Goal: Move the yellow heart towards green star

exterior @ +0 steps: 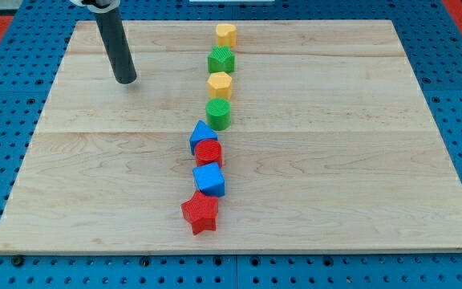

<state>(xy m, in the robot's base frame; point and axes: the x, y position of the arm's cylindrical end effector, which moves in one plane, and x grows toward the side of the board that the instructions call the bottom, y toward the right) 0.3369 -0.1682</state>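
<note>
Board: a pale wooden table top (pixel 359 185) of long planks, lying on a blue pegboard surface (pixel 455 80) with rows of holes.
Nearest block: a red plastic star (pixel 200 213), lowest in the view, at the foot of a loose line of blocks that runs up the middle of the board.
Next up: a blue plastic cube (pixel 209 179), touching or almost touching the red star's upper right.
Then: a red plastic cylinder (pixel 208 152), with a second blue plastic block (pixel 201 136) pressed against its upper left; the shape of that blue one I cannot make out for sure.
Middle: a green plastic cylinder (pixel 218 113), upright, just above the blue block.
Above it: a yellow plastic hexagon-like block (pixel 220 83).
Green star: a ribbed green plastic star (pixel 221 59), directly between the yellow hexagon and the heart.
Yellow heart: a smooth yellow plastic heart (pixel 226 34), farthest in the line, near the view's top edge, just above the green star and very close to it.
Heart's heading: too small to tell which way its point faces or how its long axis runs.
My tip: (pixel 125 80) the dark rod's end sits on the wood at the view's upper left, well apart from every block, touching and grasping nothing.
</note>
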